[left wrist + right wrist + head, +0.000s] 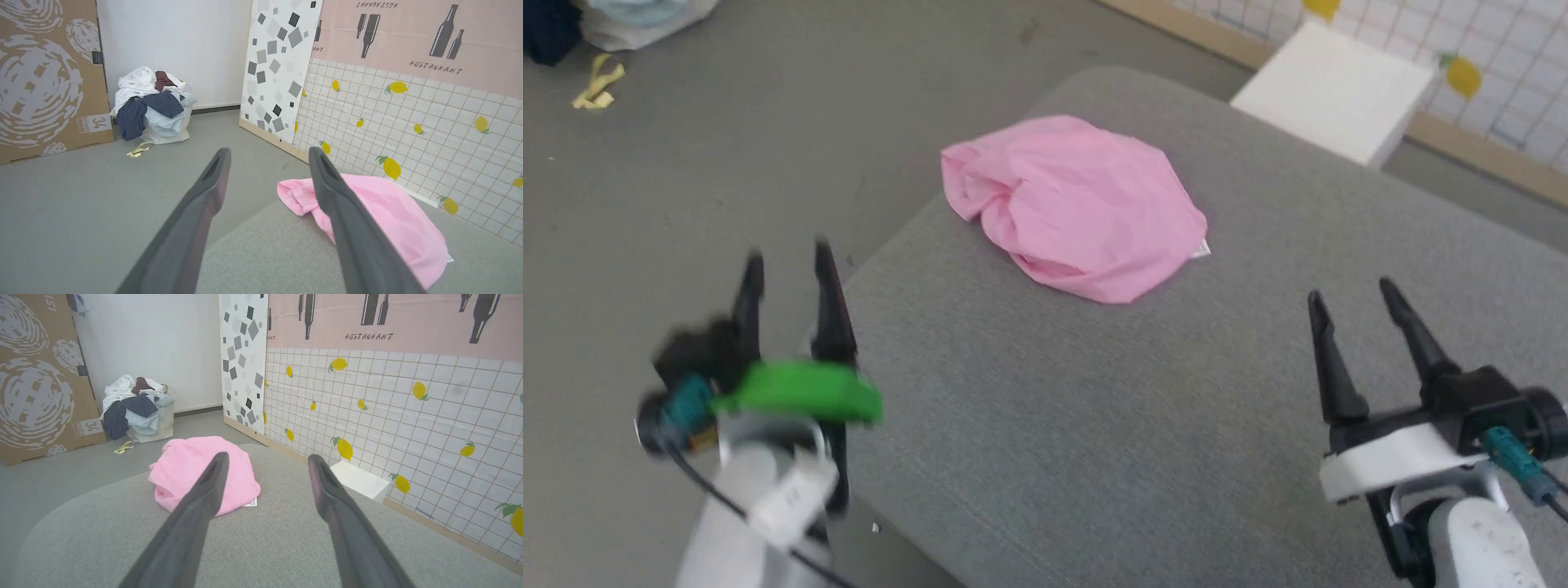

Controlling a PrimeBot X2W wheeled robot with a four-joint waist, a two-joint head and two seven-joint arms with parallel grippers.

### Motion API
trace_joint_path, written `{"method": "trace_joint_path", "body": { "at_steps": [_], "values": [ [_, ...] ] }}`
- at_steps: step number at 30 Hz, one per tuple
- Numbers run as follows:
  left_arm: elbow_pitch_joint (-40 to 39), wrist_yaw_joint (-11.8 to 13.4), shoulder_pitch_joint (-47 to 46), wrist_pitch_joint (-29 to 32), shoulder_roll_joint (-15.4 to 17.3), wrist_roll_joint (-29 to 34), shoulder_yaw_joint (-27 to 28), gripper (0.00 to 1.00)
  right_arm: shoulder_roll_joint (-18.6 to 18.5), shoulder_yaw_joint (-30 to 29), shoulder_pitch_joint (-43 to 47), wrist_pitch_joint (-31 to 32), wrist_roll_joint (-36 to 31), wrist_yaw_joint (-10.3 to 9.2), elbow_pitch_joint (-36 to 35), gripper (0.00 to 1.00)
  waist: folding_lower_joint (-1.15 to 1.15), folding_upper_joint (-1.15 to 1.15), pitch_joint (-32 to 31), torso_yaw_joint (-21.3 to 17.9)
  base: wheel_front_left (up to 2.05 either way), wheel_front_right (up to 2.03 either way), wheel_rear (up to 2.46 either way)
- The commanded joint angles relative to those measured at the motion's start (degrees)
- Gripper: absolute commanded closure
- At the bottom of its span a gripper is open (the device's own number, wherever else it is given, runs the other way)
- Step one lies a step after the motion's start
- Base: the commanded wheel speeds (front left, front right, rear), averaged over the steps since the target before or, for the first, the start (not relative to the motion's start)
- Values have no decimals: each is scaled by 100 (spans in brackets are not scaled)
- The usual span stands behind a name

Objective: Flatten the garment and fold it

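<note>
Left gripper (788,253) is hanging by the cushion's (1094,425) left edge, fingers spread, holding nothing. The T-shirt (1078,204) is lying bunched up near the far-left edge. It's looking thin, light and floppy, so I'm guessing the hem by the label (1201,250) is the best spot to pinch. Right gripper (1350,291) is hovering spread too, w/ lots of bare cushion for spreading.

bare grey cushion (1094,425) lies between both end effectors and the garment (1078,204).

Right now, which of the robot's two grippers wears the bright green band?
The left gripper: a bright green band wraps its base, while the right gripper sits on a plain white mount. Both are open.
</note>
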Motion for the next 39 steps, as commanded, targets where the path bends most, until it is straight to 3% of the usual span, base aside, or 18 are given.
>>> {"method": "trace_joint_path", "body": {
  "at_steps": [1,4,8,15,18,23,29,32,33,34,35,39],
  "values": [
    [-5,-80,-356,84,23,-146,63,0,-8,-40,-130,34,-81,-9,-80,0,0,0,881,-689,0,0,0],
    [265,-328,-1442,635,277,-495,217,0,-8,-151,-352,113,-261,-9,-312,0,0,0,1577,-1167,0,0,0],
    [582,-464,-2222,1369,586,-774,344,0,-8,-183,-546,112,-316,-9,-446,0,0,0,2094,-1604,0,0,0],
    [1199,-510,-3301,3170,1071,-1406,543,0,-8,-219,-917,-53,-226,-9,-425,0,0,0,2711,-2286,0,0,0],
    [1455,-312,-3491,4000,1235,-1644,654,0,-8,-193,-1013,-133,-146,-9,-346,0,0,0,2856,-2528,0,0,0],
    [1682,290,-3370,5390,1445,-1883,785,0,-8,-181,-1085,-263,-15,-9,-187,0,0,0,2989,-2884,0,0,0],
    [1584,1065,-2733,6660,1573,-1984,856,0,-8,-203,-1141,-376,62,-9,-41,0,0,0,3012,-3080,0,0,0],
    [1320,1289,-2432,7047,1579,-2013,844,0,-8,-213,-1154,-408,98,-9,19,0,0,0,2970,-3095,0,0,0],
    [1196,1335,-2340,7111,1594,-2006,840,57,-8,-222,-1157,-417,110,-9,38,0,0,0,2944,-3084,0,0,0],
    [1096,1348,-2275,7125,1621,-1977,825,82,-8,-228,-1161,-424,118,-9,54,0,0,0,2915,-3070,0,0,0],
    [966,1331,-2207,7113,1657,-1941,802,100,-8,-231,-1161,-431,124,-9,69,0,0,0,2875,-3050,0,0,0],
    [562,1029,-2161,6293,1901,-1607,784,100,-8,-253,-1151,-452,112,-9,138,0,0,0,2625,-2972,0,0,0]
  ]
}}
